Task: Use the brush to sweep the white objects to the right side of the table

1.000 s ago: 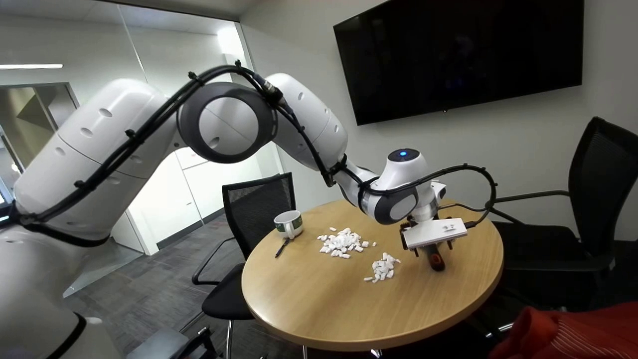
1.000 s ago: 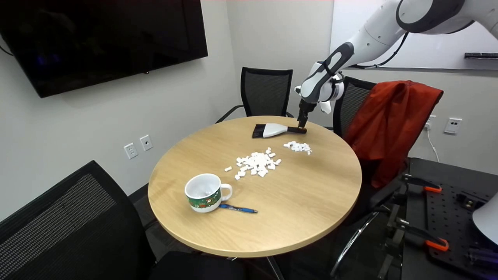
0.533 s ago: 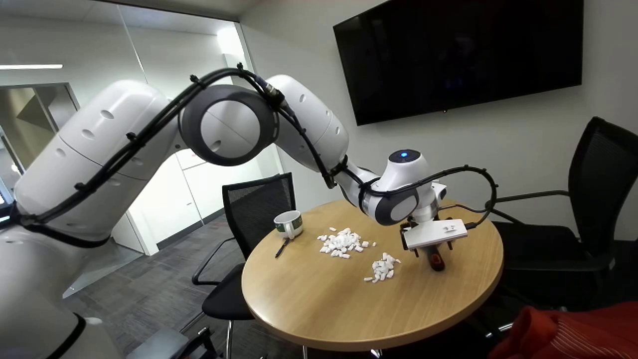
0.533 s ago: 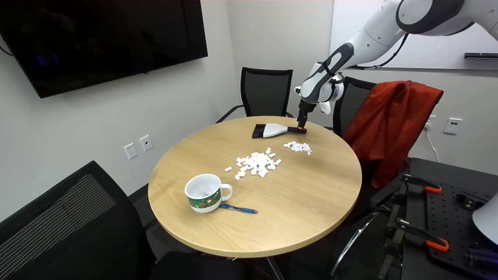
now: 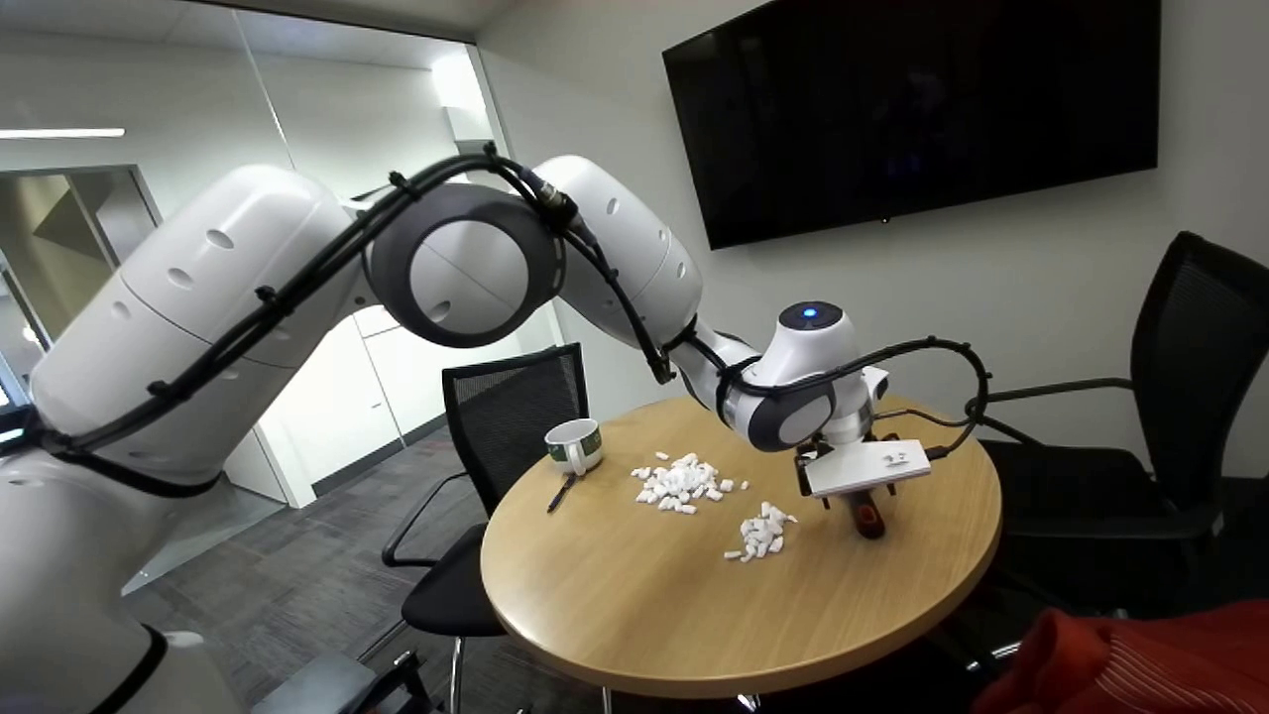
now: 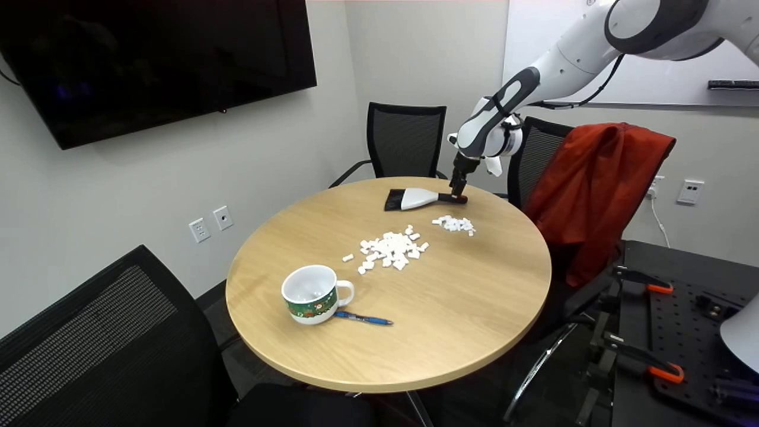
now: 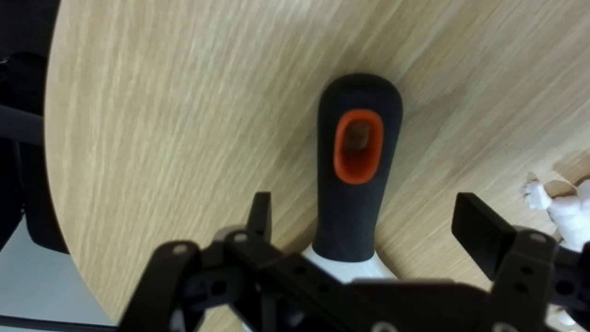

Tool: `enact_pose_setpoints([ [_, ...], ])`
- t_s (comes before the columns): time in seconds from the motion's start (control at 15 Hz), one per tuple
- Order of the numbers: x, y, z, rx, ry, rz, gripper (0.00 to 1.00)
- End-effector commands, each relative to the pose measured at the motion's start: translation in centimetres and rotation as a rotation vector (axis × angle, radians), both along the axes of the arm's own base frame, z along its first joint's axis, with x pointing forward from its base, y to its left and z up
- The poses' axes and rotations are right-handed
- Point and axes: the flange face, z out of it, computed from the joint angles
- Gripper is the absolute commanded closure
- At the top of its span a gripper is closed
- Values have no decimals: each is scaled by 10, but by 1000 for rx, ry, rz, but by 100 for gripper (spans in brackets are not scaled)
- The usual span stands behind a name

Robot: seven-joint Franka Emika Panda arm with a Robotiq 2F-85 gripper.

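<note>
Both fingers (image 7: pixel 481 235) of the Robotiq gripper (image 7: pixel 362 210) stood wide apart, straddling the black handle (image 7: pixel 349 221) of the hand brush (image 6: pixel 420 198), with the round table (image 7: pixel 161 129) showing between handle and each fingertip. In an exterior view the brush lay near the table's far edge, long axis crosswise, bristles (image 6: pixel 394 200) toward the left edge, handle end toward the right.

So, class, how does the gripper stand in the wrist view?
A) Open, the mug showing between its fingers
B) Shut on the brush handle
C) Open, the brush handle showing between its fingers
C: the fingers of the gripper stand wide apart, with the table showing between each of them and the brush handle.
</note>
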Motion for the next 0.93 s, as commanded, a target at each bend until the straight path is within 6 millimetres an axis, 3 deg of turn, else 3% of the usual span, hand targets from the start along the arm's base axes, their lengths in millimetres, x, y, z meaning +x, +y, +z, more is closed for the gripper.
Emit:
enact_pose_setpoints([
  [0.0,5,-12,3,3,-31,4,0],
  [0.87,24,-17,-14,48,-45,18,0],
])
